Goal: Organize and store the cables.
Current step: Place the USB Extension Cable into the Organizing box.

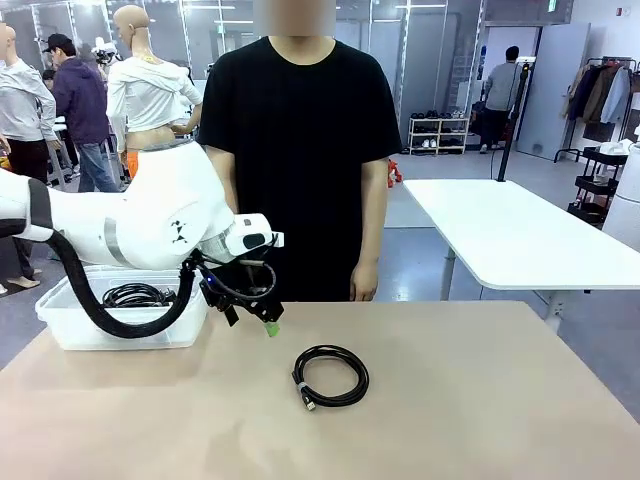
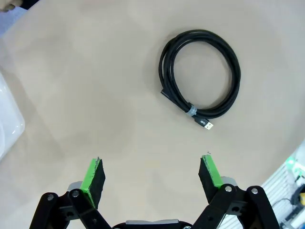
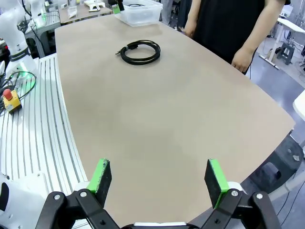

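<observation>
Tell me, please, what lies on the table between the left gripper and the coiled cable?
Nothing. In the left wrist view only bare table separates the open left gripper from the coiled cable. The front view agrees.

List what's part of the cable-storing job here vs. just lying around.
Job:
- coiled cable on the table
- clear bin, a cable in the bin
- left gripper, open
- right gripper, open over bare table

Bystanders:
- emergency-stop box beside the table
- white table behind
- shoe rack
</observation>
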### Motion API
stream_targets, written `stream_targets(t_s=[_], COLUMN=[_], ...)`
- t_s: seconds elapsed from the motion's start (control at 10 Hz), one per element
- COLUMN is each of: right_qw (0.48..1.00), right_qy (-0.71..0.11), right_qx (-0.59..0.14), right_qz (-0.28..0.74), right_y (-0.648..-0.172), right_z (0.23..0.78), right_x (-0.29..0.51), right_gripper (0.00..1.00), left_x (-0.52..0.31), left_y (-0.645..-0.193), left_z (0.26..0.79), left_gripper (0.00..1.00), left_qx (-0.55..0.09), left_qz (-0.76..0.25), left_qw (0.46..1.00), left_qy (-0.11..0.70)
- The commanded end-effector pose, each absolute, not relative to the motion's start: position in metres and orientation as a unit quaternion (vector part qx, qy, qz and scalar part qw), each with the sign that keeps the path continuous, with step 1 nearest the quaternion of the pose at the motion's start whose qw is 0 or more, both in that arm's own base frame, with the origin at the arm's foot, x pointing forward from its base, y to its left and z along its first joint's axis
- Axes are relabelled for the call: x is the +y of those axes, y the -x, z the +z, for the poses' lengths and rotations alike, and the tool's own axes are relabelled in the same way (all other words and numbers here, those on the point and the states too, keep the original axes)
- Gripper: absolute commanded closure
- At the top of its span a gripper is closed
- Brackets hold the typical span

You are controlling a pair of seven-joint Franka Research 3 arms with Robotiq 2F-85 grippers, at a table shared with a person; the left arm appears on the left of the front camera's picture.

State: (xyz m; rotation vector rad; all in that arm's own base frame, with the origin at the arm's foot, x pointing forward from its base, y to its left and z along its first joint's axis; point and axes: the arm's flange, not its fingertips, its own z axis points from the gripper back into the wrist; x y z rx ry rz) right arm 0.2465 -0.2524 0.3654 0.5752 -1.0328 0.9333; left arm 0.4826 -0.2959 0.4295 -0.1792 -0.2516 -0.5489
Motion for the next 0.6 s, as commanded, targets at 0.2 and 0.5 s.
stream_targets(t_s=[0.2, 0.5], right_qw=[0.731, 0.731], right_qy=[-0.258, -0.258], right_qx=[-0.466, -0.466], right_qz=[0.427, 0.427], right_y=[-0.249, -0.249], right_z=[0.366, 0.366], right_x=[-0.249, -0.249], right_gripper=[0.0, 0.0], left_x=[-0.296, -0.296], left_y=[-0.483, -0.483], left_z=[0.429, 0.429], left_gripper=[0.0, 0.0], left_qx=[-0.124, -0.124], left_qz=[-0.27, -0.27], left_qw=[0.951, 0.951], left_qy=[0.088, 0.088])
